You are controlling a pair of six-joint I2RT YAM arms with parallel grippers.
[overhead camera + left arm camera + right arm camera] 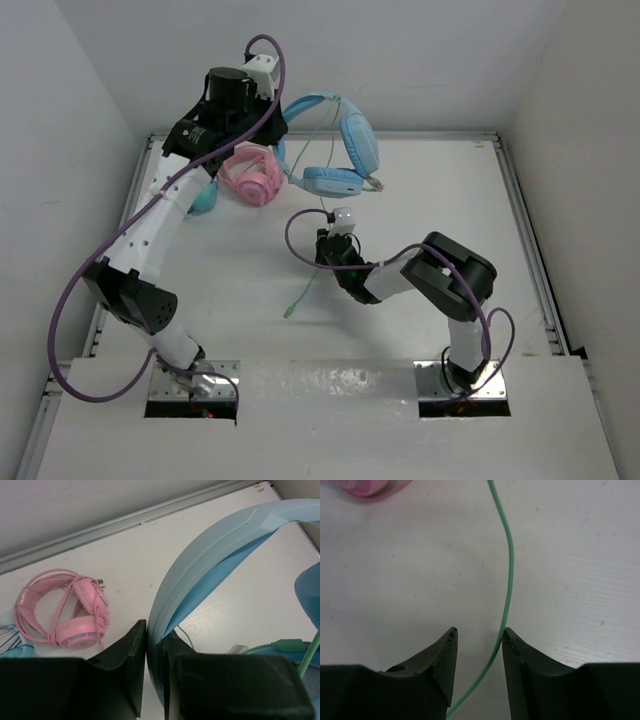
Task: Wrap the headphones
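The light-blue headphones (335,150) are held up in the air above the table, earcups down and headband up. My left gripper (278,128) is shut on the left side of the headband (225,545), which runs up from between the fingers (155,647). The thin pale-green cable (308,282) trails forward over the table to its plug (288,312). My right gripper (330,252) is low over the table and open. The cable (509,570) passes between its jaws, close to the right finger (517,655), and is not pinched.
Pink headphones (250,172) with their cable wound round them lie just left of the blue ones, and also show in the left wrist view (65,610). Smaller teal headphones (205,195) lie partly under my left arm. A raised rail (515,200) edges the table.
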